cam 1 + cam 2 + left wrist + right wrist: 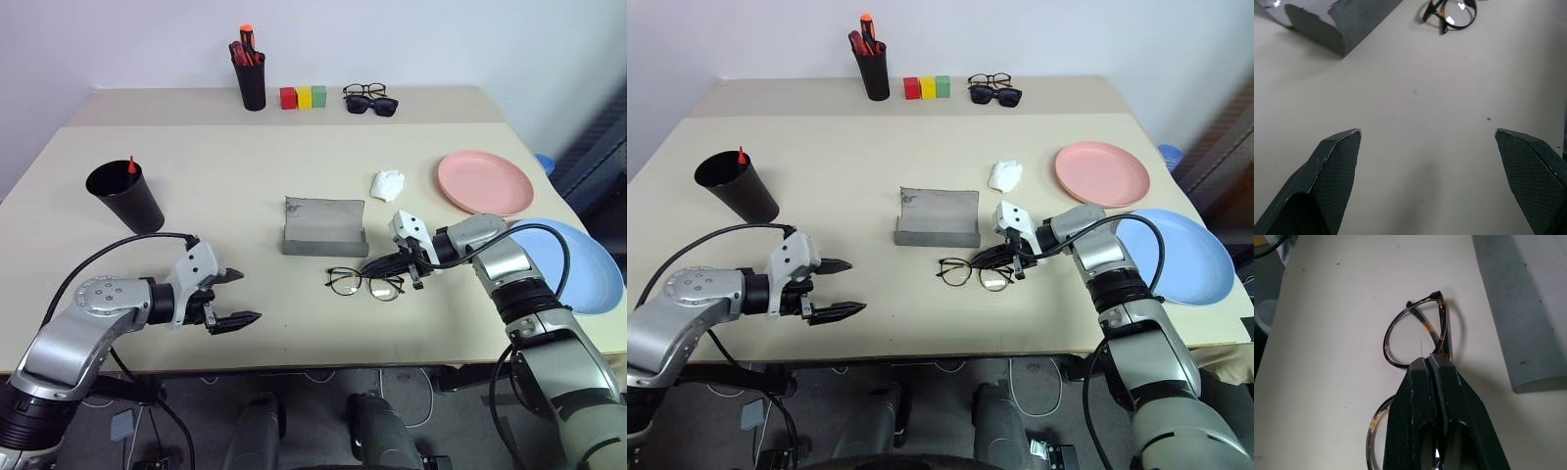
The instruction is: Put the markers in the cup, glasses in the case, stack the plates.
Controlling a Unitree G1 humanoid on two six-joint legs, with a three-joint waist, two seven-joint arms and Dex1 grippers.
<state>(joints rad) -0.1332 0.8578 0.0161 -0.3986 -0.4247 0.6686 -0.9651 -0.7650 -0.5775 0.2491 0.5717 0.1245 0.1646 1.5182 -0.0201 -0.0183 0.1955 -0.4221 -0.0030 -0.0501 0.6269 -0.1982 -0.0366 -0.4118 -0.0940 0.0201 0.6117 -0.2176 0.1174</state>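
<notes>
**A:** Start with the glasses (364,283). They lie on the table (245,196) just in front of the case (324,227), which stands open with its lid up. Your right gripper (384,264) has its fingers pressed together on the frame at the bridge; the right wrist view shows the two black fingers meeting over the wire between the lenses.

**B:** So the glasses step is the one in hand?

**A:** I judge so. One marker (131,165) pokes out of the cup (125,196) at the left. The pink plate (485,182) and the blue plate (573,262) lie side by side at the right, not stacked.

**B:** And your left gripper (235,299)?

**A:** It hovers over bare table near the front edge, jaws spread wide, holding nothing. It is well apart from the glasses.

**B:** What does the next move ask of you?

**A:** Open your right gripper and close it on the frame anew, then lift the glasses clear without letting the thin frame slip or twist, carry them the short way back to the case, and lower them lengthwise into its tray. Mind the raised lid and the crumpled white tissue (388,183) beyond it. The pinch is narrow, so the frame may swing as you raise it.
</notes>
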